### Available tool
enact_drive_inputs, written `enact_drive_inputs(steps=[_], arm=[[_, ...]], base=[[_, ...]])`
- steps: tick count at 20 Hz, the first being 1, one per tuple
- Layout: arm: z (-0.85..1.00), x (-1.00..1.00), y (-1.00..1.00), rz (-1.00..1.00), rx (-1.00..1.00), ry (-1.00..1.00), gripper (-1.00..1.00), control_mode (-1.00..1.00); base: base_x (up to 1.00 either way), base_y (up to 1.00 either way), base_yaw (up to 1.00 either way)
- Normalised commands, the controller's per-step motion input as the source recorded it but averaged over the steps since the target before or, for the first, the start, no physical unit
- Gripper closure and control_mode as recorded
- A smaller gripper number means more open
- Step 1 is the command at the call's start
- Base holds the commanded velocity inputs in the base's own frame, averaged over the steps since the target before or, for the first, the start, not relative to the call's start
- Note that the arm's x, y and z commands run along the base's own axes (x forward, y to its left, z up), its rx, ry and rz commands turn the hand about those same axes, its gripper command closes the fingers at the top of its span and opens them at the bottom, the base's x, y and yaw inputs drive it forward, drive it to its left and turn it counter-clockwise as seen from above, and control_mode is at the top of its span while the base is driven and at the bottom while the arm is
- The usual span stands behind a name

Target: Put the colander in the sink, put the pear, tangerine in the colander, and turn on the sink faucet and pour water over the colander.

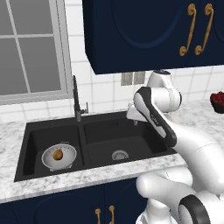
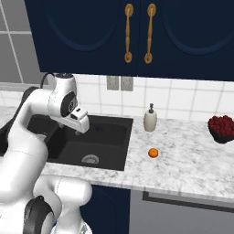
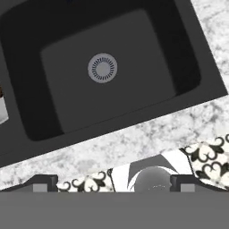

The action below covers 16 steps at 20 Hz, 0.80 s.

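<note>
Left base view — colander (image 1: 59,156) sits in sink (image 1: 103,127), pear (image 1: 57,154) inside; tangerine (image 2: 153,153) on worktop (image 2: 192,160), faucet (image 1: 77,98) dry. Tool (image 3: 114,184) spread wide, empty.

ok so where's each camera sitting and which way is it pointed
Left base view: behind the arm's left, facing the sink, with the colander holding the pear and the faucet; the arm rises lower right.
Right base view: behind the arm's right, facing the counter with the tangerine; the arm rises lower left.
Hand view: looks down into an empty basin; the open gripper shows at the bottom.
Both base views share the sink.
</note>
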Motion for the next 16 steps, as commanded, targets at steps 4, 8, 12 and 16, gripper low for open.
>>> enact_drive_inputs(steps=[4, 8, 12, 16], arm=[[0.02, -0.36, -1.0, 0.0, 0.0, 0.14, -1.0, -1.0], [0.0, -0.12, -1.0, 0.0, 0.0, 0.11, -1.0, -1.0], [0.0, 0.0, -1.0, 0.0, 0.0, 0.11, -1.0, -1.0], [0.0, 0.0, -1.0, 0.0, 0.0, 0.14, -1.0, -1.0]], base=[[0.0, 0.0, 0.0], [0.0, 0.0, 0.0], [0.0, 0.0, 0.0], [0.0, 0.0, 0.0]])
